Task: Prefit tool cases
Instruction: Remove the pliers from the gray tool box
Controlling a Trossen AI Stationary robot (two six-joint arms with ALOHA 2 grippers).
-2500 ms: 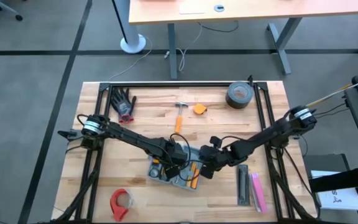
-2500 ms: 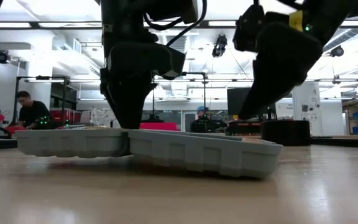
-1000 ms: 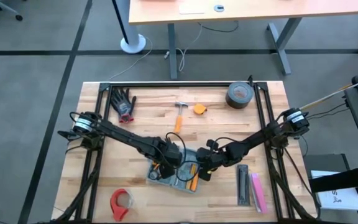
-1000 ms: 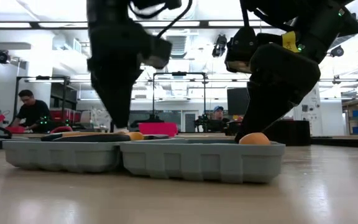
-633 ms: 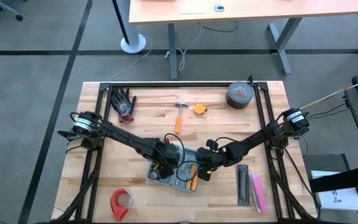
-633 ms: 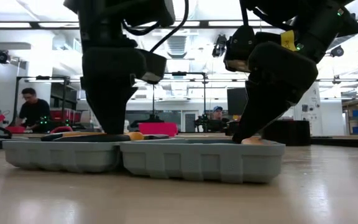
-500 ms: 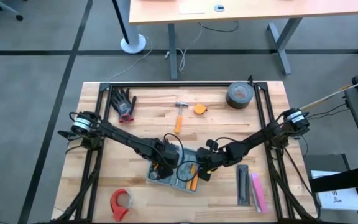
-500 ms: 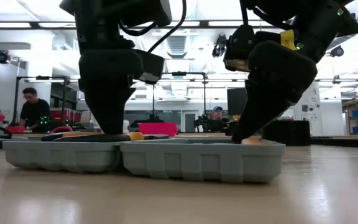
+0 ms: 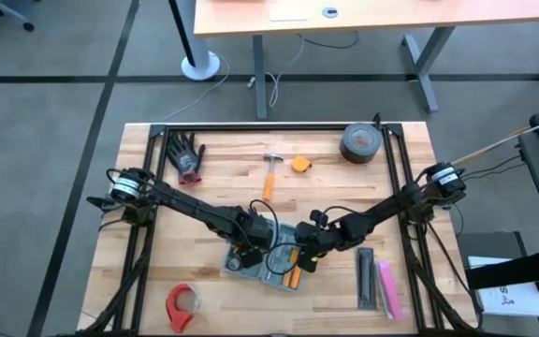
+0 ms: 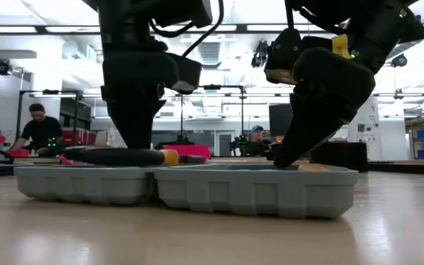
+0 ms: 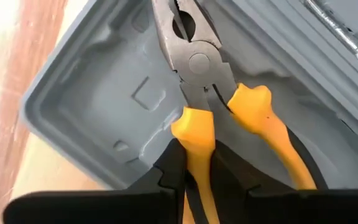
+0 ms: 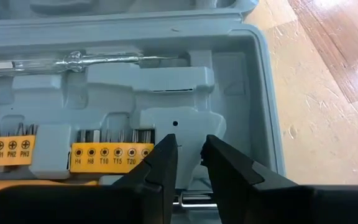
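On the left of the wooden tabletop (image 9: 157, 281) lie a red tape roll (image 9: 181, 304) near the front edge and a pair of black gloves (image 9: 187, 155) toward the back. The left arm reaches in from the left side to the middle, where the open blue-grey tool case (image 9: 268, 265) lies flat, both halves spread, slightly skewed to the tabletop's edges. The left gripper (image 9: 248, 249) is over the case's left half; in its wrist view its 2 fingers (image 11: 169, 177) are closed around one yellow handle of a pair of pliers (image 11: 194, 59), whose steel head lies against the moulded grey tray. In the low view the pliers (image 10: 124, 156) show level just above the case's rim (image 10: 182, 188).

Behind the case, toward the back of the tabletop, are a hammer (image 9: 271, 171) with an orange grip and a small orange object (image 9: 300, 164), and farther right a roll of grey duct tape (image 9: 359, 142).

The right gripper (image 9: 305, 255) is over the case's right half. Its wrist view shows its fingers (image 12: 157, 171) nearly together with a narrow gap, holding nothing, poised above a yellow strip of screwdriver bits (image 12: 110, 154), with a clear-handled screwdriver (image 12: 61, 60) in its slot beyond.

Right of the case lie 2 narrow bars side by side, 1 black (image 9: 367, 277) and 1 pink (image 9: 387, 288)
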